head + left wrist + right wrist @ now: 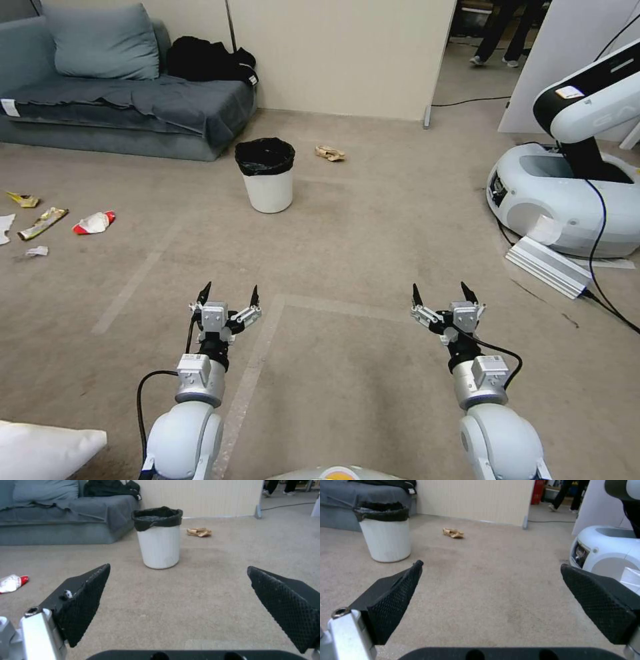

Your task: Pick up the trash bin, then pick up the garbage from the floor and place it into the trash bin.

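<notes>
While nothing has been picked up yet, the trash bin (267, 175) serves as the marker for everything else: it stands upright on the carpet, its black bag folded over the rim, well ahead of both arms and out of their reach. Behind it and to the robot's left sits a grey sofa (120, 100), close to the bin but not touching it. Far off to the bin's right stands another white robot (567, 193). Nearer the camera than the bin, the left gripper (229, 294) and right gripper (437, 293) hang side by side above bare carpet, jaws spread wide and holding nothing, likely held ready while the base closes in. A crumpled tan paper (331, 153) lies just beyond the bin on its right. Well to the bin's left lie a red-and-white wrapper (94, 222), yellow wrappers (42, 222) and white paper scraps (37, 251).
</notes>
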